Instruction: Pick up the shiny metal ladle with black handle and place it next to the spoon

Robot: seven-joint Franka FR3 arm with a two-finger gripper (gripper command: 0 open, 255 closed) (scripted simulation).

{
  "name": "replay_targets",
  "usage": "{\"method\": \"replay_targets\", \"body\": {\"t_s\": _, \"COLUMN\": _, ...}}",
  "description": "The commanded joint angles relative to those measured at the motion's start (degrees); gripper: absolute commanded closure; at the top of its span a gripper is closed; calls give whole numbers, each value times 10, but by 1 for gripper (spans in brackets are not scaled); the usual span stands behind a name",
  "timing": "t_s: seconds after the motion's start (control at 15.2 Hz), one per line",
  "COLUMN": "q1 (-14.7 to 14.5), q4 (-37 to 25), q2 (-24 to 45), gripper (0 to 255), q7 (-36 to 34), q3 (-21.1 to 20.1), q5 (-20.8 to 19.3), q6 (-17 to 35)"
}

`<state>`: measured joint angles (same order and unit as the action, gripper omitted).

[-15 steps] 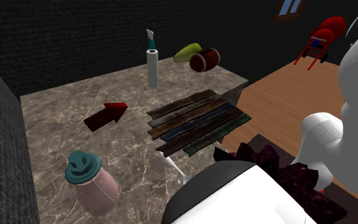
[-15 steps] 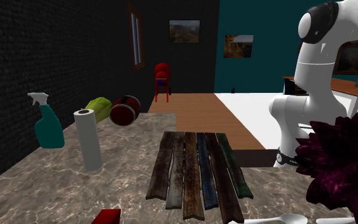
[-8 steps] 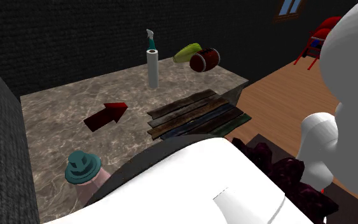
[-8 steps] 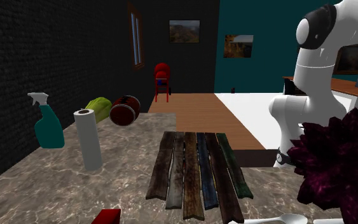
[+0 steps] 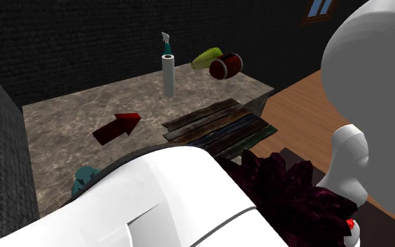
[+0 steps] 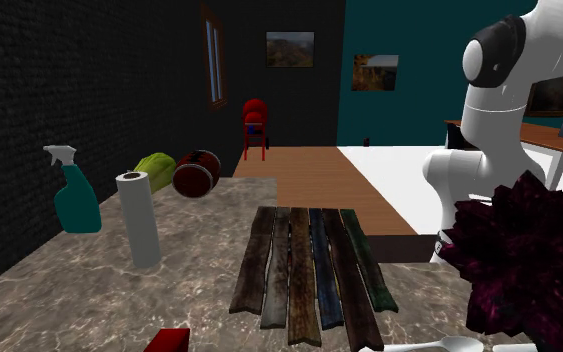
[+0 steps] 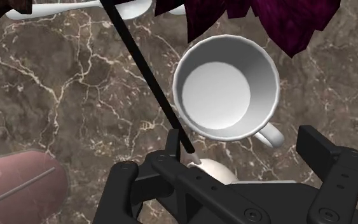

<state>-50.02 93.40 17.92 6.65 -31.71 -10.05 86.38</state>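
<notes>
Scene: Your end effector (image 7: 244, 153) hangs over the marble tabletop (image 7: 63, 95) with its fingers spread apart, clasping nothing.
Ladle: The ladle (image 7: 149, 79) lies flat on the tabletop. Its pale bowl sits between the fingers, and its thin black handle runs away from them towards the spoon (image 7: 75, 9).
Neighbours: A white cup (image 7: 225, 86) stands just beside the ladle's bowl, with its ear turned towards one finger. A pink jar (image 7: 12, 184) lies on the other side, and a dark red plant (image 7: 285, 19) overhangs the far end.
Risk, cup: If you come down as you stand, the finger on the cup's side may land on the cup's ear or rim. That could tip the cup or push it into the ladle.
Risk, grip: The other finger sits almost against the point where the handle meets the bowl. Closing there on a round, smooth bowl looks likely to squeeze it out sideways, not seat it.
Risk, swing: Gripped at the bowl end, the long handle would hang far out. Any twist on the lift could sweep it across the spoon or into the plant's leaves.
Risk, placing: The handle's far end already reaches the spoon, and you cannot tell whether the two touch. A careless drag could shove the spoon off its spot.
Sight: In the shoulder view the white arm (image 5: 189, 203) hides the work, so judge clearances from the wrist view.
</notes>
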Motion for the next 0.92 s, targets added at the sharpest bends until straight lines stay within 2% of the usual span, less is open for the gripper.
{"method": "replay_targets", "body": {"t_s": 0.0, "q1": 4, "q4": 27, "q2": -7, "gripper": 0, "q7": 1, "q3": 0, "q5": 2, "q6": 21}}
{"method": "replay_targets", "body": {"t_s": 0.53, "q1": 4, "q4": 27, "q2": -6, "gripper": 0, "q7": 1, "q3": 0, "q5": 2, "q6": 21}}
{"method": "replay_targets", "body": {"t_s": 0.59, "q1": 4, "q4": 27, "q2": -6, "gripper": 255, "q7": 1, "q3": 0, "q5": 2, "q6": 21}}
{"method": "replay_targets", "body": {"t_s": 0.86, "q1": 4, "q4": 27, "q2": -6, "gripper": 255, "q7": 1, "q3": 0, "q5": 2, "q6": 21}}
